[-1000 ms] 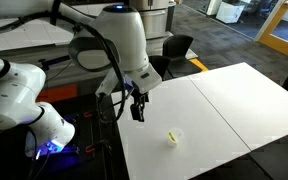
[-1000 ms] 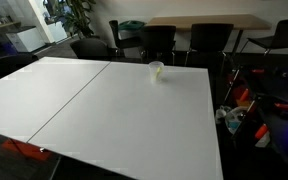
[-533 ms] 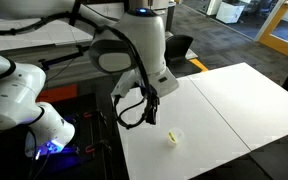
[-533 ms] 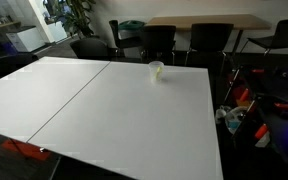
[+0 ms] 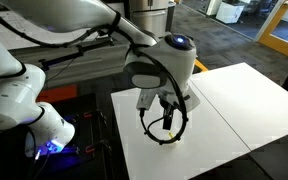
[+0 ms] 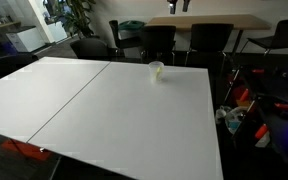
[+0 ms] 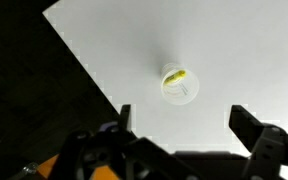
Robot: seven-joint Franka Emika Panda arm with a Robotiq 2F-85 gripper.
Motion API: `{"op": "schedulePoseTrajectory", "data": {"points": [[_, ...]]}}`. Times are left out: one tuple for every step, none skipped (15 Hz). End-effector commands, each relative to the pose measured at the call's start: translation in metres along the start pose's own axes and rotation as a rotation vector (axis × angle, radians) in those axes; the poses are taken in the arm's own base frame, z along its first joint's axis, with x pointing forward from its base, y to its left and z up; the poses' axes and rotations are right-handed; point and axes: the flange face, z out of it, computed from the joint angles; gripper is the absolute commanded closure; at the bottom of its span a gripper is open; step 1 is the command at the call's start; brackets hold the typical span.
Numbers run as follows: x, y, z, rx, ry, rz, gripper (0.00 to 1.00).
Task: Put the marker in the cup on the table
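Note:
The tiny translucent cup (image 7: pixel 180 86) stands on the white table (image 7: pixel 244 45). The yellow marker (image 7: pixel 175 77) lies inside it. My gripper (image 7: pixel 187 120) is open and empty, high above the table. The cup sits just ahead of the midpoint between the two dark fingers in the wrist view. In an exterior view the cup (image 6: pixel 157 69) shows near the table's far edge, with a yellow tint in it. In an exterior view my gripper (image 5: pixel 168 120) hangs over the table's near panel (image 5: pixel 234 100), and the arm and its cable loop hide the cup.
Dark office chairs (image 6: pixel 154 42) stand along the far side of the table, close to the cup. The table's left edge (image 7: pixel 84 62) drops to dark floor in the wrist view. The robot base and cables (image 5: pixel 44 135) are beside the table.
The arm has swung a little further over the table, toward the cup, and now covers the cup in that exterior view. The cup and marker have not moved.

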Motion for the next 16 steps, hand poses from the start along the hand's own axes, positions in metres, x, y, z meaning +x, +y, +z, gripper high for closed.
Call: {"op": "schedulePoseTrajectory", "data": {"points": [[0.019, -0.004, 0.033, 0.027, -0.034, -0.011, 0.00], [0.021, -0.004, 0.042, 0.029, -0.047, -0.011, 0.00], [0.025, -0.003, 0.054, 0.021, -0.048, 0.002, 0.00], [0.027, -0.004, 0.062, 0.016, -0.046, 0.011, 0.00], [0.030, -0.004, 0.073, 0.014, -0.042, 0.018, 0.00], [0.033, -0.004, 0.082, 0.009, -0.035, 0.024, 0.00], [0.035, -0.005, 0.090, 0.005, -0.033, 0.027, 0.00], [0.037, -0.005, 0.101, 0.001, -0.032, 0.028, 0.00], [0.039, -0.006, 0.110, 0.001, -0.031, 0.027, 0.00], [0.040, -0.008, 0.119, 0.009, -0.033, 0.025, 0.00], [0.041, -0.010, 0.127, 0.029, -0.040, 0.027, 0.00], [0.042, -0.014, 0.135, 0.049, -0.048, 0.037, 0.00], [0.043, -0.018, 0.142, 0.068, -0.059, 0.047, 0.00], [0.043, -0.022, 0.149, 0.084, -0.072, 0.057, 0.00], [0.044, -0.025, 0.155, 0.096, -0.079, 0.056, 0.00], [0.045, -0.029, 0.160, 0.093, -0.093, 0.051, 0.00]]}}
